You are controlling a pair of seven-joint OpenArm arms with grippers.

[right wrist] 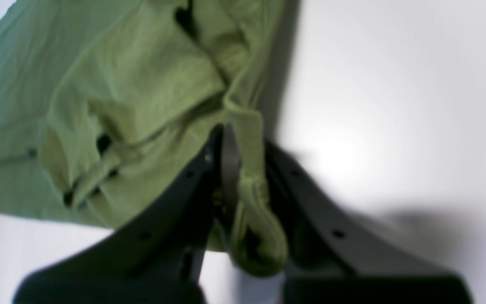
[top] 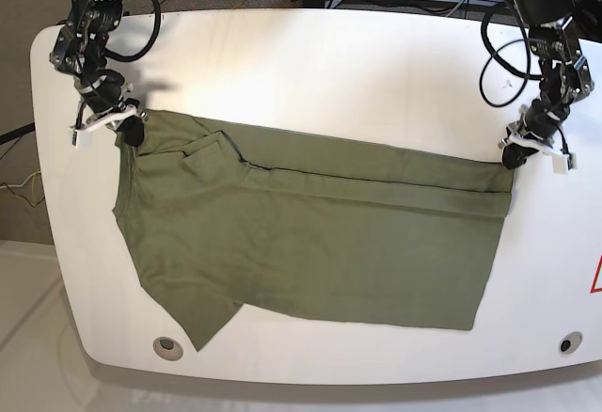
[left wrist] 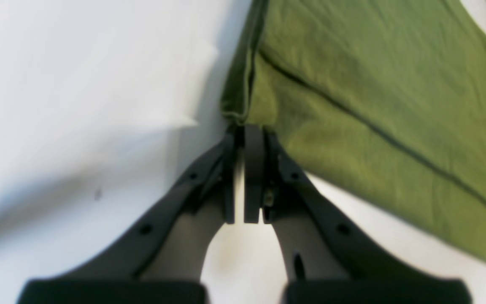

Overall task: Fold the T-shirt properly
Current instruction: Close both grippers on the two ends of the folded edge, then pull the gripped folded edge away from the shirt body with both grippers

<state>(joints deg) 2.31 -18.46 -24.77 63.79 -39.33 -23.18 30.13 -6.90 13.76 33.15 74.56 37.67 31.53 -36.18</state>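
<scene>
T-shirt (top: 310, 243): olive green, spread across the white table (top: 310, 64), hem end toward the base view's right, collar and sleeve end toward its left. A lengthwise fold already runs along the far edge.
Left gripper (left wrist: 247, 131): jaws closed on the folded far corner at the hem end; only a thin bite of cloth shows between the tips.
Right gripper (right wrist: 236, 169): jaws closed on a bunched roll of fabric at the shoulder/collar end; a loop of it bulges out behind the tips.
Sleeve (top: 193, 313): near-side sleeve sticks out toward the front table edge, not yet tucked in.
Handling: light, limp cotton, no stiffness. It will sag between the two grips and drag on the table; probably low slip against the pads. Not fragile.
Where to hold: corners and seamed edges (hem, shoulder seam), where doubled layers give the pads more to bite.
Risk: the left bite looks shallow, though the wrist view is blurry, so I can't confirm both layers are caught.
</scene>
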